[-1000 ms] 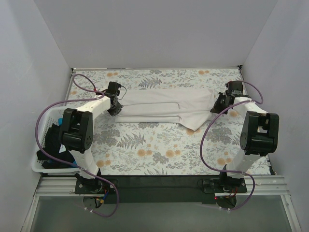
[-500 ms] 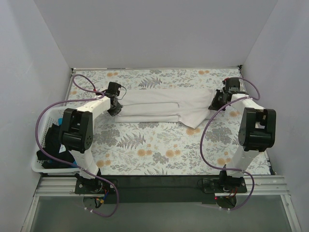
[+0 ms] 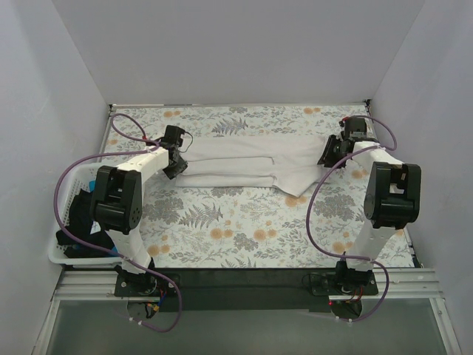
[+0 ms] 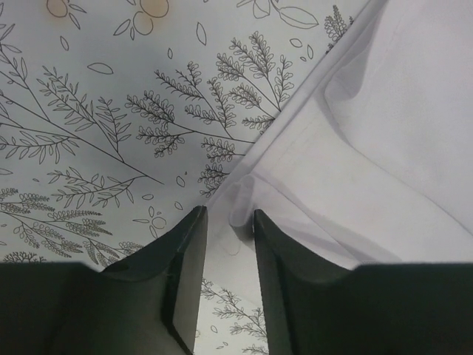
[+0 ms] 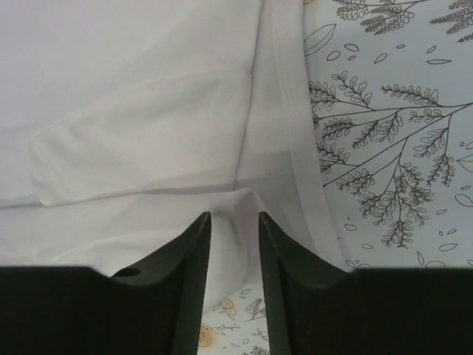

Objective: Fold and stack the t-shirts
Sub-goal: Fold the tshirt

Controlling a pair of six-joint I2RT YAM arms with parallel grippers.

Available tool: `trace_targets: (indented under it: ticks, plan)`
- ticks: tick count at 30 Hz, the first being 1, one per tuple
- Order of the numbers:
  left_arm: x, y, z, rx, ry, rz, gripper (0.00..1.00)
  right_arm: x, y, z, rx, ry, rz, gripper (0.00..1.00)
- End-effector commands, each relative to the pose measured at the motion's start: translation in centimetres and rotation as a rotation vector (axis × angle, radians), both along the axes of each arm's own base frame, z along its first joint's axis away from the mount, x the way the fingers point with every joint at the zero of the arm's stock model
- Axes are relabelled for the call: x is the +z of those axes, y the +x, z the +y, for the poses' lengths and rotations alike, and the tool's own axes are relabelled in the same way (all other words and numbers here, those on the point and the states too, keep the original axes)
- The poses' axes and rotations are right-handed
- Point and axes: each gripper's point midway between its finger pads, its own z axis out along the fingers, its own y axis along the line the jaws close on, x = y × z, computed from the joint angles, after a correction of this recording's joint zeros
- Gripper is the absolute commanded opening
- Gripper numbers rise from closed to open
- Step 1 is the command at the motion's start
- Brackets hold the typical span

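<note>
Floral grey-orange tablecloth [image 3: 222, 222] covers worktop. White cloth t-shirt [image 3: 251, 159], folded into long strip, lies between both pincers. Left pincer [image 4: 228, 214] narrowly parted, gripping nothing, shirt corner at tips. Right pincer [image 5: 234, 218] narrowly parted, gripping nothing, over shirt hem.

Slightly parted fingers [image 4: 186, 266] flank white t-shirt [image 4: 369, 148] corner; floral tablecloth [image 4: 96, 111] beneath.

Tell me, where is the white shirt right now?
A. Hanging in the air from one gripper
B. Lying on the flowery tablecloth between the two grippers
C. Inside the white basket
B: the white t-shirt lies folded into a long strip on the floral tablecloth, with the left gripper at one end and the right gripper at the other, both with their jaws apart.
</note>
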Motion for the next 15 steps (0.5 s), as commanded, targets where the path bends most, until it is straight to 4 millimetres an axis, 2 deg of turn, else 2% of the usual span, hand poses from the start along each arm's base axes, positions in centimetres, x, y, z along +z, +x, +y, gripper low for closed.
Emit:
trace_targets:
  ticks: [1,2,3,5,6,8,9,10,12,13,15]
  plan:
    - [3.6,1.3,0.4,0.007,0.000,-0.088,0.32,4.3,1.6,0.2,0.030,-0.013,-0.131,0.41]
    - [4.1,1.3,0.3,0.002,-0.003,-0.099,0.39,5.4,1.3,0.4,0.034,-0.013,-0.155,0.43]
    - [4.7,1.4,0.2,-0.004,-0.009,-0.112,0.50,5.1,0.5,0.6,0.036,-0.010,-0.144,0.48]
    - [6.5,1.3,0.0,-0.025,-0.019,-0.147,0.57,6.1,-0.5,1.5,0.048,-0.010,-0.168,0.53]
    - [7.1,1.1,-0.3,-0.037,-0.035,-0.153,0.61,5.1,-1.8,1.7,0.049,-0.006,-0.137,0.55]
    - [8.6,0.3,-0.5,-0.057,-0.045,-0.183,0.66,5.2,-3.5,2.1,0.020,0.009,-0.134,0.59]
    - [9.0,-0.1,-0.6,-0.065,-0.047,-0.193,0.70,5.0,-4.4,3.1,0.032,0.014,-0.128,0.60]
    - [9.4,-0.5,-0.7,-0.071,-0.050,-0.203,0.71,3.3,-6.2,3.4,0.025,0.022,-0.082,0.64]
    - [10.0,-1.9,-0.7,-0.089,-0.047,-0.222,0.74,3.4,-7.3,4.1,0.014,0.062,-0.102,0.66]
    - [9.9,-2.5,-0.9,-0.104,-0.052,-0.224,0.74,1.9,-8.9,4.5,0.016,0.089,-0.068,0.67]
    - [9.7,-4.1,-0.7,-0.127,-0.052,-0.230,0.74,2.2,-9.3,5.3,0.003,0.141,-0.106,0.68]
